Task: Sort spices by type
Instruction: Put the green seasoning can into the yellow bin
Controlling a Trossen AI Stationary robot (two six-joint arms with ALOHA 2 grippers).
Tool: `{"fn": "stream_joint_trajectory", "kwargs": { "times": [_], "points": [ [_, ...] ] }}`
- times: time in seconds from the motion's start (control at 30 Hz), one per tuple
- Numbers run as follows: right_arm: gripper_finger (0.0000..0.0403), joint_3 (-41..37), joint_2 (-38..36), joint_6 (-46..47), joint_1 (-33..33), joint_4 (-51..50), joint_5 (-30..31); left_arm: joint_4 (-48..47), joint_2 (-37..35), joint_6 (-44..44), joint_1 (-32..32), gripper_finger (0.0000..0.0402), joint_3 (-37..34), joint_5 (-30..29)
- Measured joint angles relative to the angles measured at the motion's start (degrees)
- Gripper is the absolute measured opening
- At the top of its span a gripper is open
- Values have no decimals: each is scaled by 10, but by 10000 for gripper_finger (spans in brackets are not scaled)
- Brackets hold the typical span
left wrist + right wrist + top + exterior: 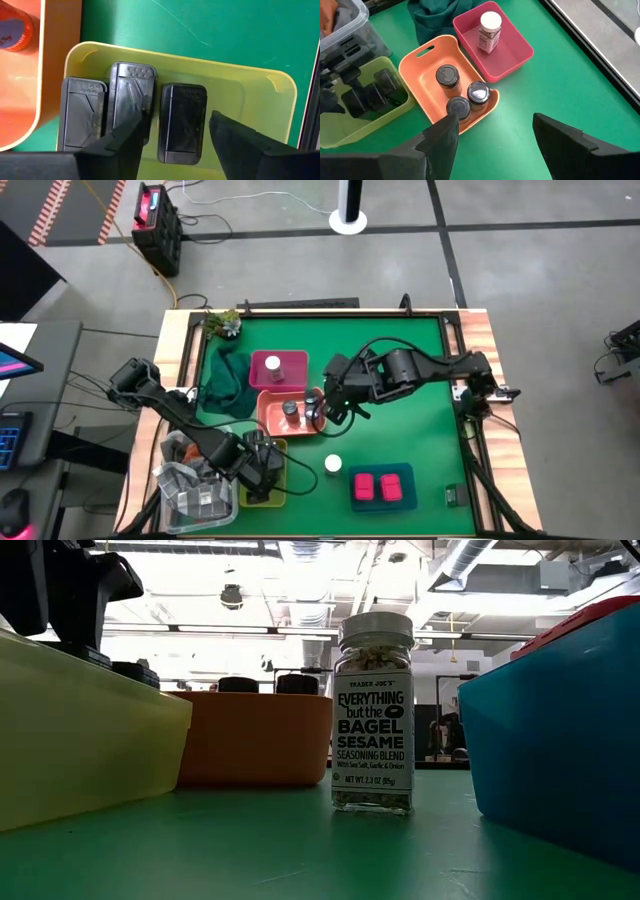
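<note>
A: Nearest the table-level camera stands the lone white-capped jar (373, 712), clear glass showing a pale seed mix, labelled "Everything but the Bagel Sesame". Where does it sit on the table?

B: Upright on the bare green mat (420, 380), between the yellow tray (276, 496) on its left and the blue tray (406, 473) on its right, touching neither. The blue tray holds two bright pink boxes (381, 487) side by side.

A: And the dark boxes?

B: Three blackish boxes (133, 103) stand upright in the yellow tray, embossed with rows of dots at one end. Two touch; the third stands just apart. The left gripper (175, 132) hangs right over that third box, its fingers spread to either side of it and gripping nothing.

A: The grey-lidded jars?

B: Three of them (461, 91) stand clustered in one corner of the orange tray (415, 62), with reddish contents under dark lids. A second white-capped jar (489, 32) stands alone in the pink tray (515, 60) farther back.

A: The right arm?

B: The right gripper (492, 131) hovers just off the right end of the orange tray, fingers apart and empty.

A: Anything else around?

B: A dark green cloth (228, 375) bunched left of the pink tray, a small plant (224, 323) at the far left corner, and a clear bin (195, 490) left of the yellow tray, partly covered by the left arm.
</note>
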Motion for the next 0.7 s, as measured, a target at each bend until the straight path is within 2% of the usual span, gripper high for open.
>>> {"fn": "stream_joint_trajectory", "kwargs": {
  "times": [0.33, 0.5, 0.6, 0.7],
  "points": [
    [282, 0, 0, 0, 4, -1, -2, -2, -34, 8, -1, 216, 12, 28],
    [282, 0, 0, 2, 9, -1, -31, -3, -72, 11, 0, 213, 25, 33],
    [282, 0, 2, -4, 32, -2, -30, -18, -108, -3, 1, 213, 27, 4],
    [282, 0, 8, -9, 53, -12, -29, -46, -153, -26, 1, 213, 27, -56]
  ]
}}
